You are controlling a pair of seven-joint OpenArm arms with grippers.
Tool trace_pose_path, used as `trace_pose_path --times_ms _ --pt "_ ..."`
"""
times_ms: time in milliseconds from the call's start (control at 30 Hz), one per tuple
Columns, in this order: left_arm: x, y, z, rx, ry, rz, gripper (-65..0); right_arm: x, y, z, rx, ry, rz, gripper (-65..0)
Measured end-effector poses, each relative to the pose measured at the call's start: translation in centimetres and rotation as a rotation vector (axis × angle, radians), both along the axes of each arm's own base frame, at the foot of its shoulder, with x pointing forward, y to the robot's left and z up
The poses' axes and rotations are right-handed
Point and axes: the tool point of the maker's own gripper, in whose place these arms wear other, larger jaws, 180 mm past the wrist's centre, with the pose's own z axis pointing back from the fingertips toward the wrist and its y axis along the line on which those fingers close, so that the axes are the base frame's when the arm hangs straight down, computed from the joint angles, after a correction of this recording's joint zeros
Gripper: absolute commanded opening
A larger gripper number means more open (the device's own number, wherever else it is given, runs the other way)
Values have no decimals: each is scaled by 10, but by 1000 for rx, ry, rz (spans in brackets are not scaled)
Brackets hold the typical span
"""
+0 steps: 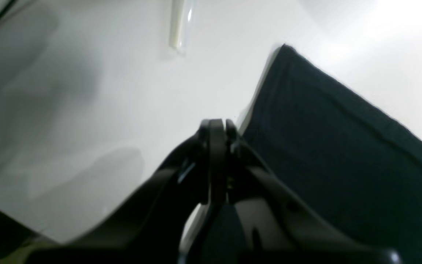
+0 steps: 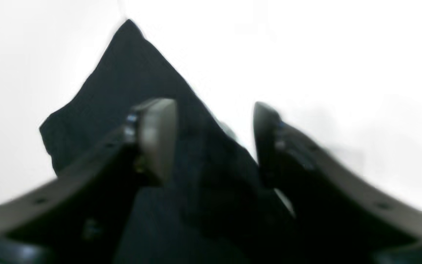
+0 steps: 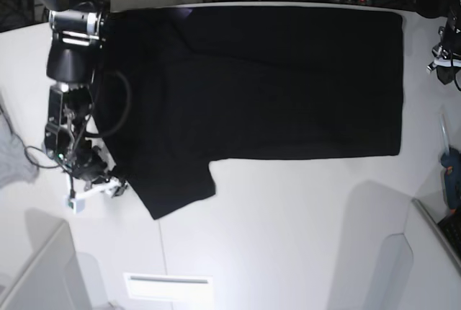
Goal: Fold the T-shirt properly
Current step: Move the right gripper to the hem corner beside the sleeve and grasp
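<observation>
Lying flat, the T-shirt (image 3: 274, 86) spans the table (image 3: 288, 238); at its nine o'clock edge the right gripper (image 2: 214, 143) spreads wide, while the left gripper (image 1: 216, 126) is pressed together, empty.

The right arm (image 3: 70, 72) is a chain of black cylindrical segments with a silver band near its top, and a black cable loops out beside it. A small white bracket sits just below its wrist. The right gripper (image 2: 214, 143) has two curved black fingers with small round holes, one tipped by a pale grey pad (image 2: 158, 135). The left gripper (image 1: 216, 161) is matte black, with curved fingers.
</observation>
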Motion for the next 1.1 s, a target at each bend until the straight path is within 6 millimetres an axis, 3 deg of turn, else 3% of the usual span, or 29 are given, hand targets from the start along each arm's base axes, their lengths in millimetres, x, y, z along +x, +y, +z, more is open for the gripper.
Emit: trace_pose_path --times_ms 33,233,333,467,567,700,1033,1100 --pt "0 0 0 2 0 0 -650 5 2 -4 10 20 0 -275" --pt "0 1 1 3 -2 0 -382 27 -14 -7 22 37 12 -273" --pt "1 0 1 1 -3 -1 -304 31 -8 -16 52 45 25 -273" --pt "0 0 1 2 -2 0 -298 26 8 -29 58 75 96 -273" --pt "1 0 1 2 -4 -1 -298 27 16 -33 -42 77 181 -273" --pt "1 1 1 3 -4 1 -298 29 34 -33 -37 68 212 -275" --pt "0 1 1 2 -1 0 -298 28 47 -37 -83 67 282 -276" --pt "0 1 -1 -3 0 4 -298 28 51 -37 -84 64 291 -314"
